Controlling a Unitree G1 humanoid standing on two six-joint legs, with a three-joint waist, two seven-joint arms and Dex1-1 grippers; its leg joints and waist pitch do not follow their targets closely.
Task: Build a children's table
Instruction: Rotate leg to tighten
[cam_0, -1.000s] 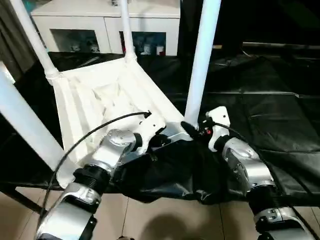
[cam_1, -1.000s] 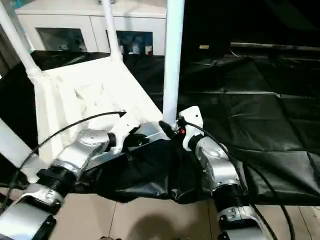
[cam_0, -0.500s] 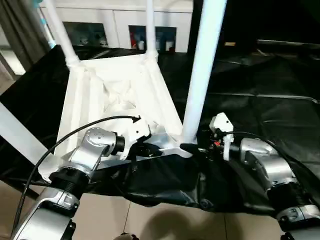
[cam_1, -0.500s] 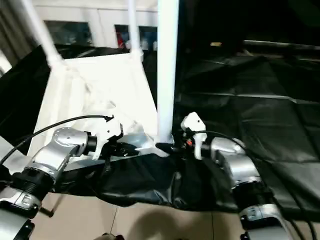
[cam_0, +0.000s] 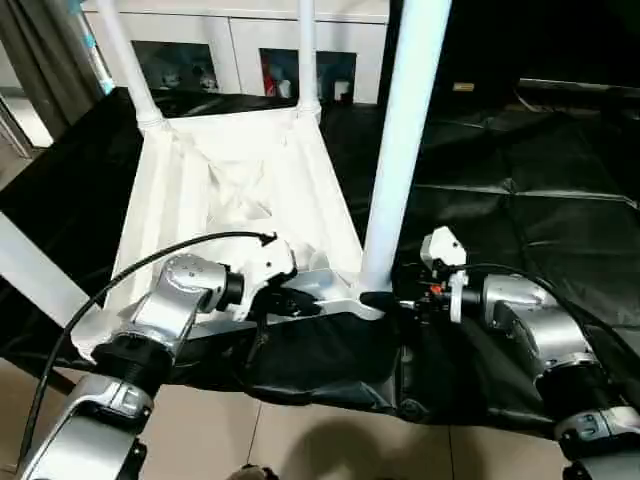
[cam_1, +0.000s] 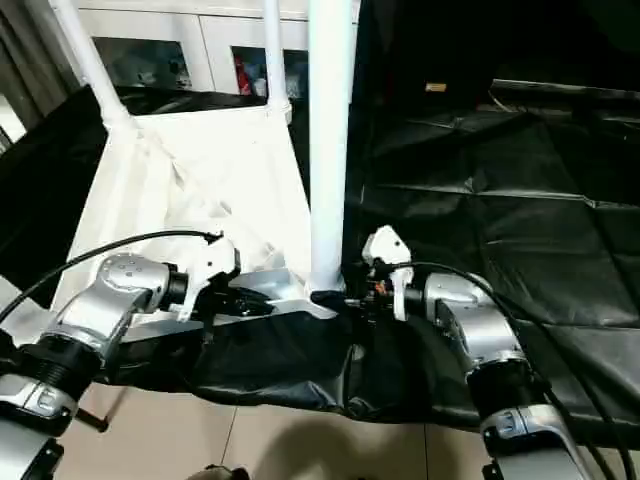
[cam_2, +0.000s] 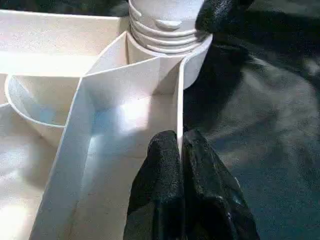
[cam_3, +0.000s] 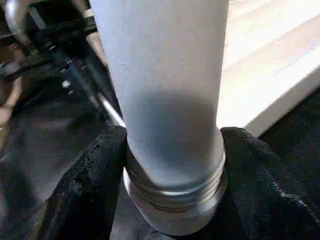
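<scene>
Your children's table (cam_0: 235, 190) lies upside down on the black sheet (cam_0: 520, 200), 4 legs standing up, and the near-right leg (cam_0: 400, 150) looks not fully seated: threads show above its corner socket (cam_2: 192, 55). Keep the left pincer (cam_2: 181, 150) nipped on the thin rib (cam_2: 178, 107) to steady the top. Turn with the right pincer (cam_3: 172, 165), clamped around the leg's threaded base, keeping the leg upright.

The right gripper (cam_3: 172, 200) clamped the leg (cam_0: 400, 150), blocking forward passage; open black sheet (cam_0: 520, 200) lay behind it.
</scene>
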